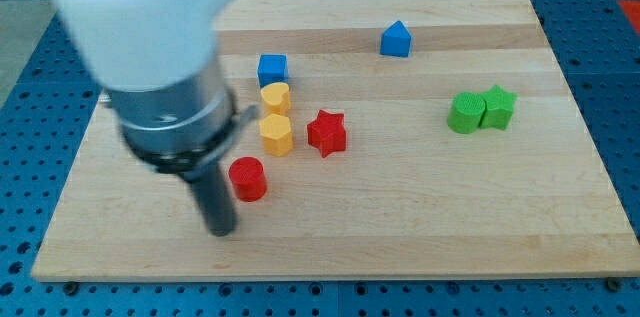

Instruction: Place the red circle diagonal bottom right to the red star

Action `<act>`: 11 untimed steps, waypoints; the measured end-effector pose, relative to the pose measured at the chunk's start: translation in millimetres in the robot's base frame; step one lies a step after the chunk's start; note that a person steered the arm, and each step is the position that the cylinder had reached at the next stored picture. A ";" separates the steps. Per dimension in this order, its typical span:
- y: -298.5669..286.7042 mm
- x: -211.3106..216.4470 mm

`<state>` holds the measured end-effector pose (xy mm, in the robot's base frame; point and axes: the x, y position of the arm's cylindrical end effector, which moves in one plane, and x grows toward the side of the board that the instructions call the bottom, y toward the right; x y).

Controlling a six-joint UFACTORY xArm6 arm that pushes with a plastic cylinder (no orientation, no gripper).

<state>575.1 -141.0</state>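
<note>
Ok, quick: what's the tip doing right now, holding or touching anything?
My tip: no gripper, so it holds nothing. It sits just to the view's lower left of the red circle; whether they touch cannot be told.

Upper housing [140, 12] white, smooth, rounded, strongly blurred, filling the view's top left corner. Below it a cylindrical collar [178, 122], metallic grey above, darker grey to near black at its lower band, with faint horizontal ridges or seams. Small thin projection at the collar's right edge, light-coloured, too blurred to identify. From the collar's underside a straight dark rod [214, 202], round in section, dull grey-black, much narrower than the collar. My tip [221, 232] blunt, flat-ended, same dark finish. No legible markings; screws and cables not discernible through the blur.
</note>
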 end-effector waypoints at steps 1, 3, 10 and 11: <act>-43.7 -12.0; -29.4 -43.3; 174.7 -52.2; 171.8 -45.4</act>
